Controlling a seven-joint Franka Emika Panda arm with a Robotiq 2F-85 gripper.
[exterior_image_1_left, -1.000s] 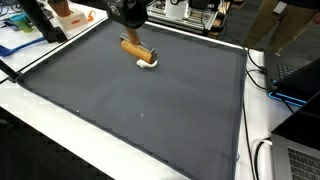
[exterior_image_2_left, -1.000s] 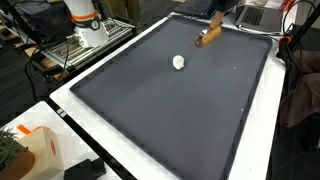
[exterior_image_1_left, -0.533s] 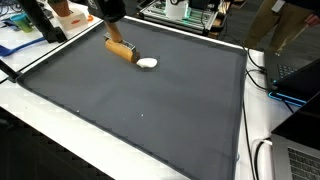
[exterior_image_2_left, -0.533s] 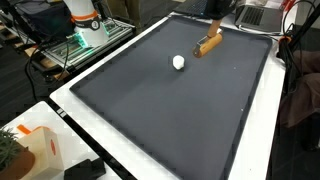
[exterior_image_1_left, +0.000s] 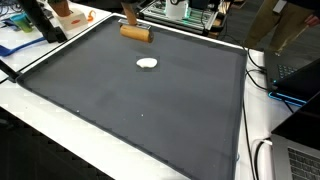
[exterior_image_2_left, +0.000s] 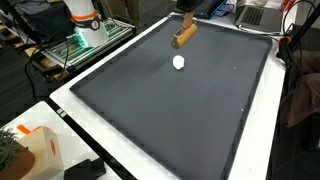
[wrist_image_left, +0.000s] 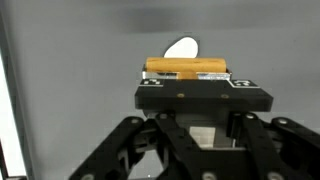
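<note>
A dark grey mat (exterior_image_1_left: 150, 110) covers most of a white table (exterior_image_2_left: 150, 140) in a cluttered lab, with equipment and cables round the edges.

A short wooden roller with a handle (wrist_image_left: 187, 67), light brown and rounded along its length, sits crosswise beyond the fingers of the gripper (wrist_image_left: 195, 82). The jaws are clamped on its handle, and in the wrist view the roller lies level along the top of the black gripper body. In both exterior views the wooden roller (exterior_image_1_left: 137, 32) hangs at the far side of the mat, close to its border, below the dark arm that comes in from the top of the picture. In an exterior view it stands slightly tilted (exterior_image_2_left: 184, 36). It clears the surface.

A small white oval object (exterior_image_1_left: 147, 64) lies on the mat, apart from the roller and nearer the middle. The wrist view shows it just beyond the roller (wrist_image_left: 181, 48).

Further out, a wire cart (exterior_image_2_left: 70, 48) stands beside the table. An orange and white carton (exterior_image_2_left: 35, 150) sits on a separate table. Black cables (exterior_image_1_left: 262, 70) trail along the table's edge.
</note>
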